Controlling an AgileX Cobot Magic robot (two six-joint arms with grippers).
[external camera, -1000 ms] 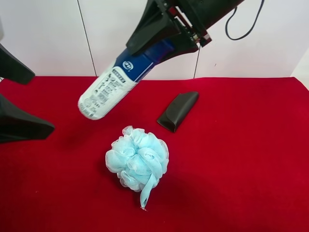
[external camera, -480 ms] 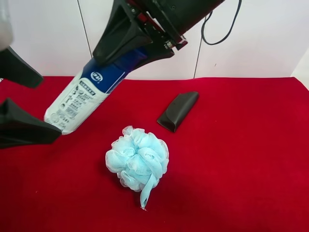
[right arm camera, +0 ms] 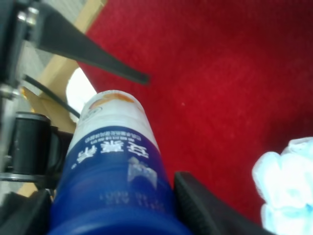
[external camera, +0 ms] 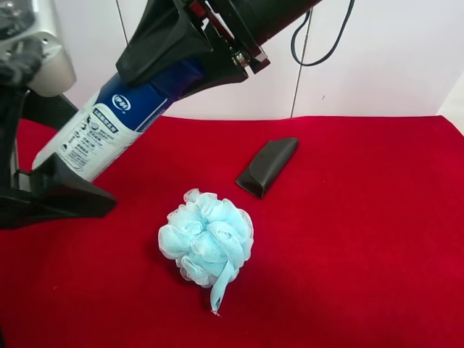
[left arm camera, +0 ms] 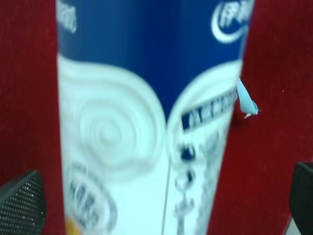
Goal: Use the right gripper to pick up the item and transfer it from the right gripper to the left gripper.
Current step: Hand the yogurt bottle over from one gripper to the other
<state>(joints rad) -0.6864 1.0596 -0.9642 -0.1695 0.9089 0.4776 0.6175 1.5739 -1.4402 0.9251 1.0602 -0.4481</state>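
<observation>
Counting one item (external camera: pixel 98 138), one puff (external camera: pixel 206 239), one case (external camera: pixel 267 167): right gripper (external camera: pixel 156 76) pinches item; left gripper (external camera: pixel 78 159) jaws spread around it.

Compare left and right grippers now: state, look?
The right gripper is shut on the blue end of the spray can; the left gripper is open, its fingers straddling the white end. The right one is mostly black; the left one has a silver-grey housing. Both are at the same can.
</observation>
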